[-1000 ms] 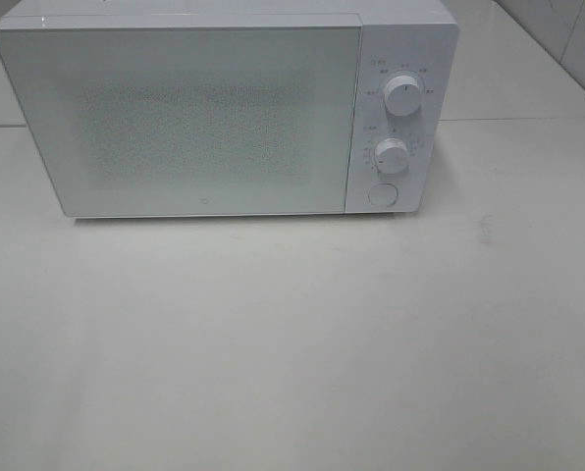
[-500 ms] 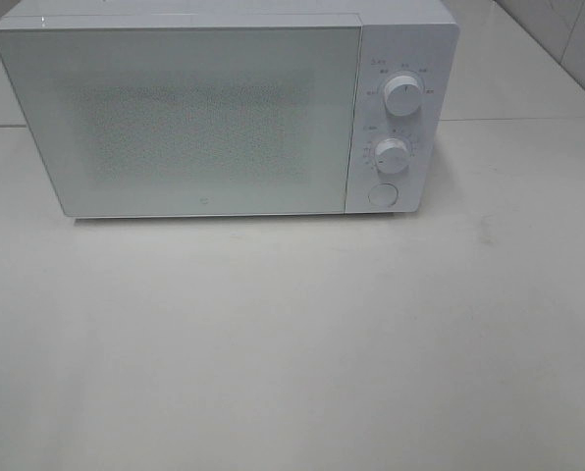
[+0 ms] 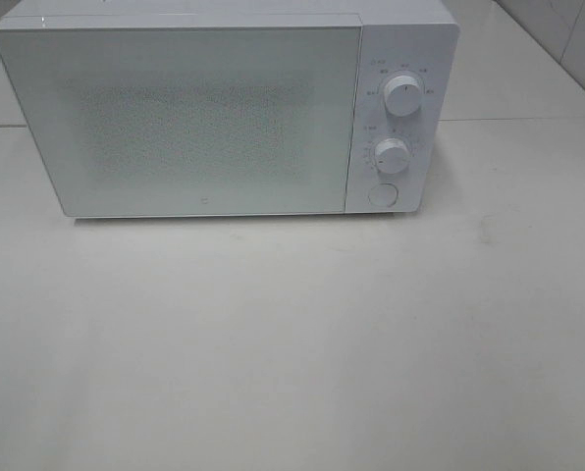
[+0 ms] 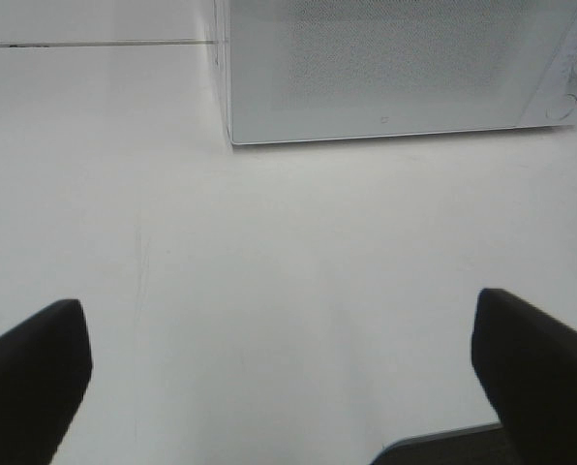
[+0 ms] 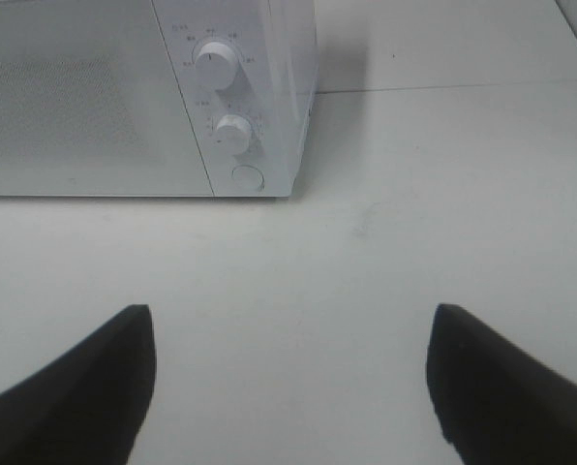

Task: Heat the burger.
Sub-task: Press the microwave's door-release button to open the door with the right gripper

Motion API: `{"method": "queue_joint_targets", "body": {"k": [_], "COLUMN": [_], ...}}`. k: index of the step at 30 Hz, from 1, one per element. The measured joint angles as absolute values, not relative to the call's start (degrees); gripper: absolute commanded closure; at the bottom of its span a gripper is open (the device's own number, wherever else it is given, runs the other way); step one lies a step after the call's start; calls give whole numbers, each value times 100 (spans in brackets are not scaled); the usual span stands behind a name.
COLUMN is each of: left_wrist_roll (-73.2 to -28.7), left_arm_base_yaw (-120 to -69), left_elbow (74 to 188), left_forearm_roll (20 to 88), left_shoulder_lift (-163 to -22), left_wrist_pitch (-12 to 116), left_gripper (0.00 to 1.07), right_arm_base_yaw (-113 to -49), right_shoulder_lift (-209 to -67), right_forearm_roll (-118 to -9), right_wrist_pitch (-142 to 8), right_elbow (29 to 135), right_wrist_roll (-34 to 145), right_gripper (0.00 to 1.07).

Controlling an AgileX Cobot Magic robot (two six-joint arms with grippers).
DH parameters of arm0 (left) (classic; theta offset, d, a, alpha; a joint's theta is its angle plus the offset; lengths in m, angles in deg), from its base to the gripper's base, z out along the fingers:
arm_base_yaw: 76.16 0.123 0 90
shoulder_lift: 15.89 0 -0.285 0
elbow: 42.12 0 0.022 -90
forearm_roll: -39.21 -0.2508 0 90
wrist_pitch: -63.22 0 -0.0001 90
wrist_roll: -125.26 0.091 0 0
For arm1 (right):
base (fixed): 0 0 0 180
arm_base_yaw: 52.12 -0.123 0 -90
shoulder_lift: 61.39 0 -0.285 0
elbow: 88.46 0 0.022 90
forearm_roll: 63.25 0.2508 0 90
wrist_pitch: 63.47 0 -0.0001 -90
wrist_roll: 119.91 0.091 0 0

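Observation:
The burger is out of view in every frame. A white microwave (image 3: 204, 118) stands at the back of the table with its door shut; its frosted window shows nothing inside. In the left wrist view my left gripper (image 4: 279, 325) hovers over bare tabletop in front of the microwave (image 4: 385, 68), open, with nothing between its black fingers (image 4: 37, 378). My right gripper (image 5: 290, 329) is open too, empty, facing the microwave's control panel (image 5: 232, 107). Neither arm shows in the exterior high view.
The control panel on the microwave's right side carries an upper knob (image 3: 402, 95), a lower knob (image 3: 392, 154) and a round button (image 3: 382, 194). The white table (image 3: 292, 343) stretches in front. A tiled wall (image 3: 567, 39) rises at the back right.

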State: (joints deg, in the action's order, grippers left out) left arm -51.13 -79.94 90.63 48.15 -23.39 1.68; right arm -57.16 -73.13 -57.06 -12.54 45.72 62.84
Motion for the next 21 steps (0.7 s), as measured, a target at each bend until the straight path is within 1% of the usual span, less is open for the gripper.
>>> {"method": "queue_joint_targets", "body": {"k": [21], "left_wrist_roll": [-5113], "left_arm_base_yaw": [-7994], "left_elbow": [9063], "left_forearm_roll": [4815], "left_shoulder_lift": [-2339], "left_wrist_pitch": [168], "left_gripper": [6], "right_arm_base_yaw": [-5716], "right_shoulder_lift": [-9461], "right_forearm_roll": [-5603], "right_wrist_pitch": [-3700], "right_elbow": [4572], "right_wrist_roll": [6284], "right_gripper": [32]}}
